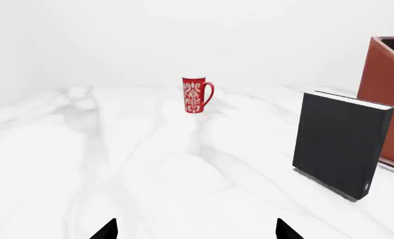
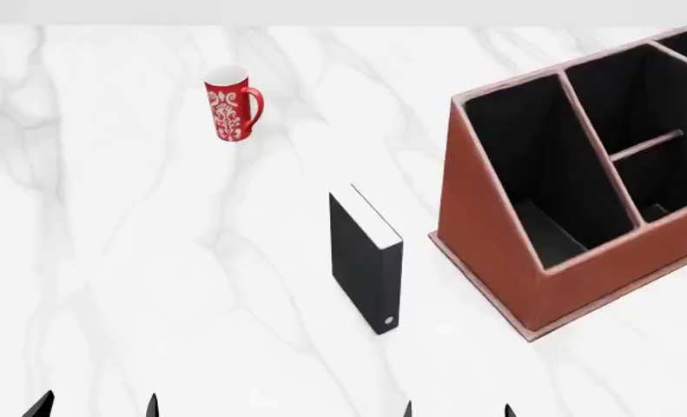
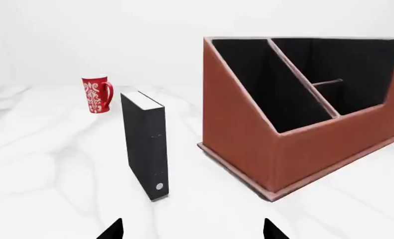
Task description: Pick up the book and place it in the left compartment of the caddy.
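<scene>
- Clearly, in the head view the book (image 2: 366, 261) stands upright on the white marble tabletop (image 2: 146, 261), its spine with the round white mark facing the robot, its long axis vertical. It sits just left of the caddy (image 2: 494, 252), apart from it, with the left compartment (image 2: 540, 182) the bay nearest the book. The right gripper (image 2: 457, 410) shows only its fingertips, almost straight behind the book on the robot's side; the left gripper (image 2: 94, 407) is well off to the book's left. By my reading the right arm is the nearer one.
- From the left wrist view, the book (image 1: 339, 144) stands off to the side, with the red mug (image 1: 195, 94) far beyond; the left gripper (image 1: 197, 231) is spread wide, holding nothing.
- From the right wrist view, the book (image 3: 147, 149) stands ahead, spine on, just off centre, beside the caddy (image 3: 276, 149); the right gripper (image 3: 191, 230) is spread wide and empty, touching nothing.
</scene>
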